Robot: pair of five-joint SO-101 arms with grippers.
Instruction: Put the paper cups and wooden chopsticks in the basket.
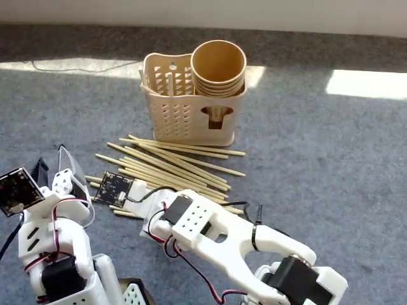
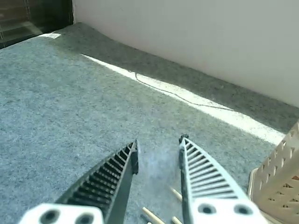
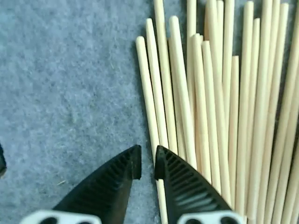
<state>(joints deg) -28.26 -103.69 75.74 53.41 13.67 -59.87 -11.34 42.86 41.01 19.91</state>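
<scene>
Hovering over the ends of the wooden chopsticks [image 3: 210,116] spread on the carpet [image 3: 60,93], the right gripper [image 3: 147,169] is holding its jaws narrowly parted, the outermost stick lying in the gap. The left gripper [image 2: 158,156] is hanging partly open just beside the spread, the basket [image 2: 280,186] farther off, where the paper cups [image 1: 218,67] are sitting stacked.

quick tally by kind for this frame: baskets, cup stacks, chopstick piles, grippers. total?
basket: 1
stack of paper cups: 1, in the basket
pile of chopsticks: 1, on the carpet; sticks overlap too much to count singly
grippers: 2, left gripper and right gripper
Total: 5
</scene>
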